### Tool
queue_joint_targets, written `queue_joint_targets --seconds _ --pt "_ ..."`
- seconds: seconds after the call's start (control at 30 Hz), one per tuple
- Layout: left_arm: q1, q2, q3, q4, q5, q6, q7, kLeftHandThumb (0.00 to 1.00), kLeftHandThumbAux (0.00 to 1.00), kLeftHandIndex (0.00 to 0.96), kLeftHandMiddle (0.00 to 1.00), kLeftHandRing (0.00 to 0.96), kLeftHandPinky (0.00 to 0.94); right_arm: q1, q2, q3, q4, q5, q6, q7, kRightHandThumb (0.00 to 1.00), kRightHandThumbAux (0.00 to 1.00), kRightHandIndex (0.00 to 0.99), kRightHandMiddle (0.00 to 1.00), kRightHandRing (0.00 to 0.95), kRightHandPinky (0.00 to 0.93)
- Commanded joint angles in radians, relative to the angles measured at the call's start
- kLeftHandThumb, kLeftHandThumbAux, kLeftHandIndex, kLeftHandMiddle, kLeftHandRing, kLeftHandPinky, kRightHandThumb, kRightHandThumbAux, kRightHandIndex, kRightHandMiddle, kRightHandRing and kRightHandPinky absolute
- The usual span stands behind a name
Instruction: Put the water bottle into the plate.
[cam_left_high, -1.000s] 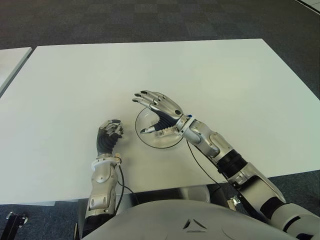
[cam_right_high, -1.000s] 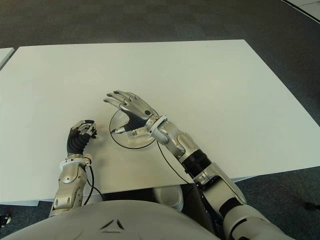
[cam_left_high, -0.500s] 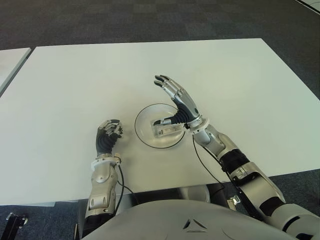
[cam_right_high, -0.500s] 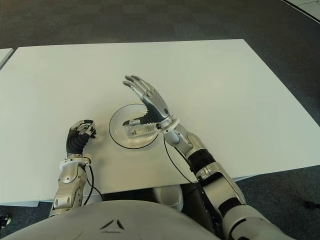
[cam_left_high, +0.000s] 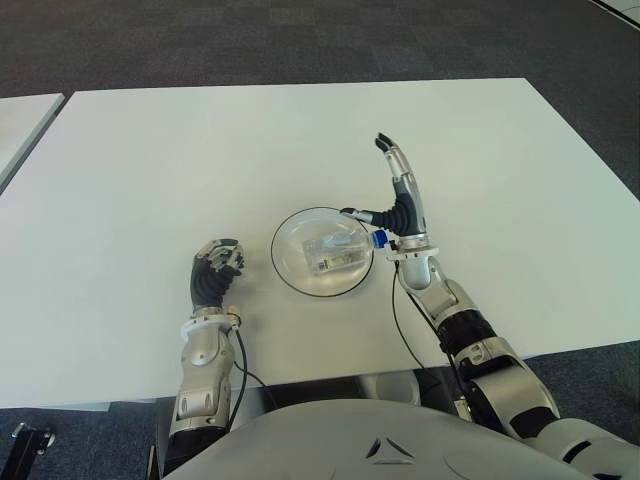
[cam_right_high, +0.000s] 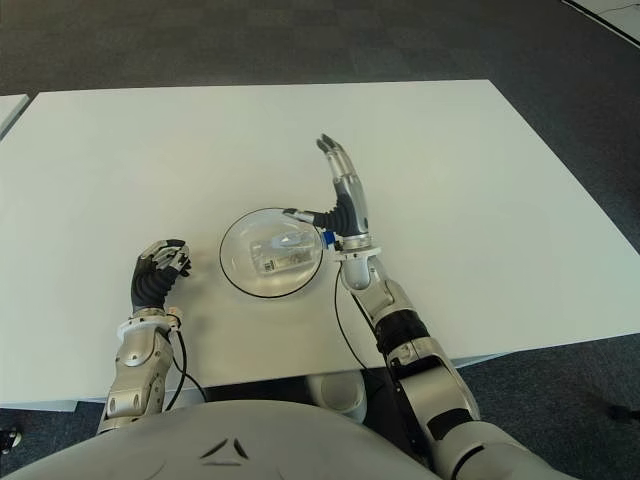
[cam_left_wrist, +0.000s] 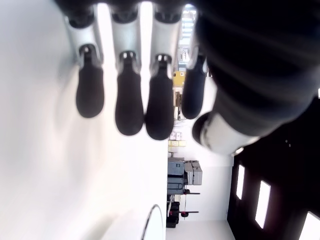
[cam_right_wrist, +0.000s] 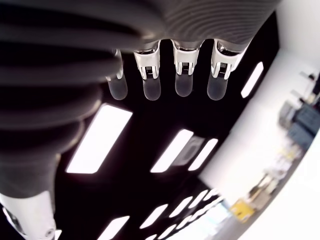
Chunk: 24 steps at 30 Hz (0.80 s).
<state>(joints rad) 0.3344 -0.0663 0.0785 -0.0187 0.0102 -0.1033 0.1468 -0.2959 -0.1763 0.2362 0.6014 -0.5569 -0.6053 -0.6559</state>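
A small clear water bottle (cam_left_high: 335, 250) with a blue cap lies on its side in the round glass plate (cam_left_high: 292, 266) near the table's front middle. My right hand (cam_left_high: 396, 195) is raised just right of the plate, fingers straight and pointing up, thumb (cam_left_high: 356, 214) reaching over the plate's rim; it holds nothing. In the right wrist view the fingers (cam_right_wrist: 151, 90) are spread against the ceiling. My left hand (cam_left_high: 217, 268) shows left of the plate with fingers curled, holding nothing.
The white table (cam_left_high: 180, 160) stretches wide around the plate. Dark carpet (cam_left_high: 300, 40) lies beyond its far edge, and another white table's corner (cam_left_high: 22, 118) shows at the far left.
My right hand has let go of the bottle, lifted off the plate and swung to the right, turning upright. The bottle now lies uncovered in the plate. The left hand has not moved.
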Motion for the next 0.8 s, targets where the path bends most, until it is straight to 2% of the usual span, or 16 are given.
queue_joint_targets --seconds 0.03,0.17,0.3,0.4,0.57,0.67,0.8 --pt "0.003 0.0 0.0 0.008 0.002 0.017 -0.003 0.707 0.715 0.435 0.647 0.635 0.62 0.009 0.059 -0.047 0.091 0.035 0.048 -0.08 0.005 0.816 0.0 0.0 0.0 0.036" --pt "0.002 0.003 -0.001 0.01 0.001 0.014 -0.005 0.706 0.714 0.435 0.645 0.632 0.618 -0.003 0.081 -0.075 0.161 0.059 0.03 -0.134 0.019 0.9 0.0 0.003 0.014 0.093" --pt "0.0 0.008 -0.005 0.01 0.005 0.012 -0.007 0.706 0.714 0.435 0.647 0.634 0.624 -0.011 0.092 -0.093 0.208 0.084 -0.003 -0.152 0.042 0.927 0.0 0.021 0.039 0.127" --pt "-0.001 0.01 -0.007 0.007 0.001 0.018 -0.01 0.707 0.714 0.435 0.647 0.636 0.624 -0.016 0.104 -0.114 0.252 0.116 -0.043 -0.152 0.103 0.955 0.041 0.067 0.087 0.179" --pt "0.001 0.011 -0.006 0.004 -0.004 0.022 -0.01 0.707 0.714 0.435 0.645 0.635 0.623 -0.031 0.125 -0.156 0.35 0.189 -0.116 -0.121 0.195 0.987 0.111 0.132 0.158 0.259" --pt "0.001 0.009 -0.006 0.0 -0.005 0.029 -0.009 0.707 0.714 0.434 0.644 0.634 0.623 -0.033 0.139 -0.182 0.394 0.242 -0.172 -0.083 0.281 0.995 0.152 0.167 0.19 0.285" --pt "0.001 0.007 -0.006 -0.004 -0.012 0.031 -0.012 0.707 0.715 0.434 0.643 0.633 0.623 -0.032 0.151 -0.208 0.431 0.293 -0.221 -0.033 0.346 0.997 0.189 0.199 0.219 0.313"
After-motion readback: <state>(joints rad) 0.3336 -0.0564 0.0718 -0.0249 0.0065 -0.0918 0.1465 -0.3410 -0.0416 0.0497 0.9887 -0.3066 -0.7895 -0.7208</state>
